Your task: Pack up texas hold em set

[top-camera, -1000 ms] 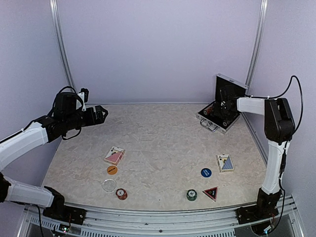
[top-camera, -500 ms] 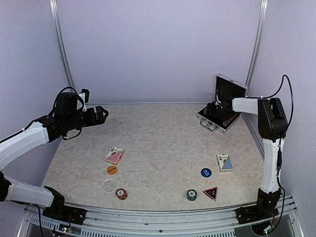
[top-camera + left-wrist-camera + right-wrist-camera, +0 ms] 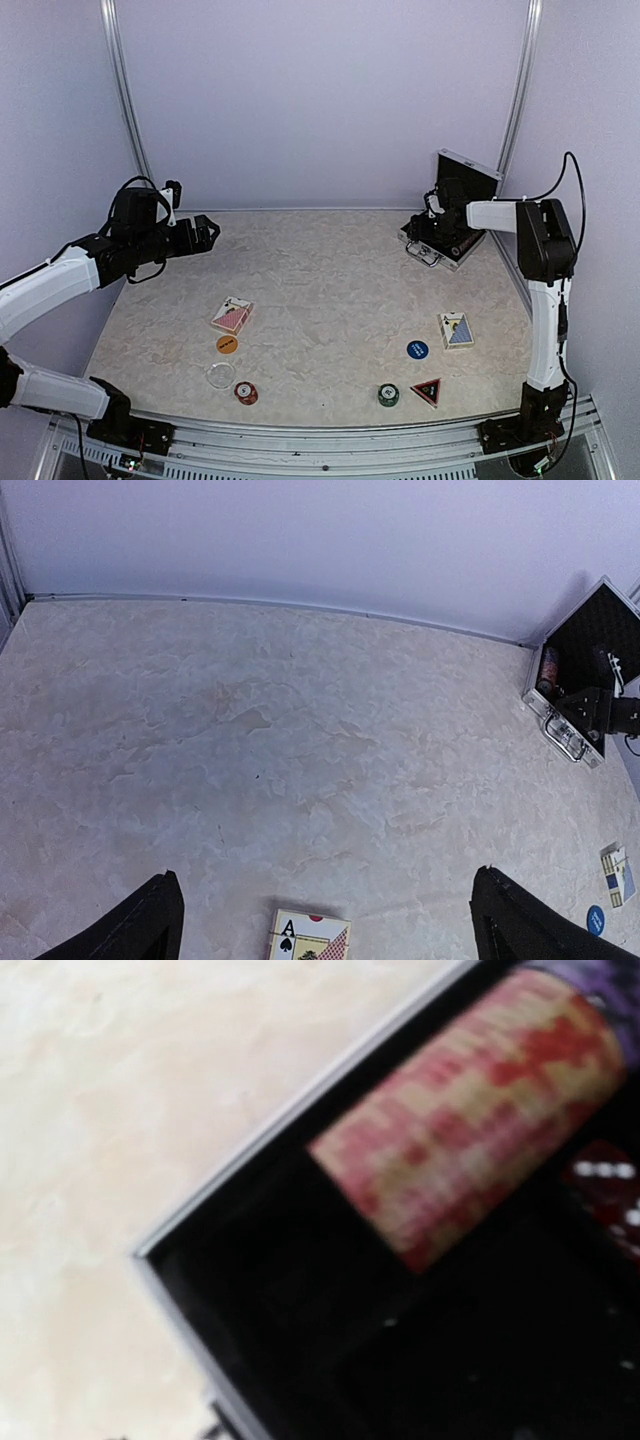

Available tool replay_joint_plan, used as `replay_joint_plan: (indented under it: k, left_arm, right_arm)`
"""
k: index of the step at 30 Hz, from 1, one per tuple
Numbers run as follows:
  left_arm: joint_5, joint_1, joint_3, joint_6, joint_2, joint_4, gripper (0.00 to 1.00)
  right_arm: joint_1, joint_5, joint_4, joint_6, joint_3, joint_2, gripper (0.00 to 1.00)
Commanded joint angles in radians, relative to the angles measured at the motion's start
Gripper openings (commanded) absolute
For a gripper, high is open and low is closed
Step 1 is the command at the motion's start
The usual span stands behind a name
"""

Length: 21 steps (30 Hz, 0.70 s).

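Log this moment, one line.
left gripper open, hovering | right gripper at open case | chip stack in case | red deck, blue deck on table

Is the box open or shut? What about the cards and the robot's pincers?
case: open, lid standing up.
red chip roll: lying inside the case.
red deck: flat on the table, not packed.
blue deck: flat on the table, not packed.
left pincer: open, empty, above the table.
right pincer: at the case; can't tell whether it's open or shut.

Top cam: high behind arm bases (image 3: 130, 432), faces lilac far wall (image 3: 320, 100). Left wrist: looks far-right. Right wrist: close-up inside open silver aluminium case (image 3: 474, 174) (image 3: 588, 645) (image 3: 300, 1360); all share it.
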Motion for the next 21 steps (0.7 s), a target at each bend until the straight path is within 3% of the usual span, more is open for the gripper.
replay_joint_plan:
  k: [1,21]
  left_arm:
    - [-0.008,-0.002,-0.002,0.017,0.005,0.017,0.99]
    - [-0.006,0.000,-0.005,0.017,0.008,0.015,0.99]
  right_arm:
    - [0.010,-0.093,0.009,-0.055,0.026,0.035,0.82]
    - [0.074,-0.261,-0.002,-0.149,0.035,0.072,0.80]
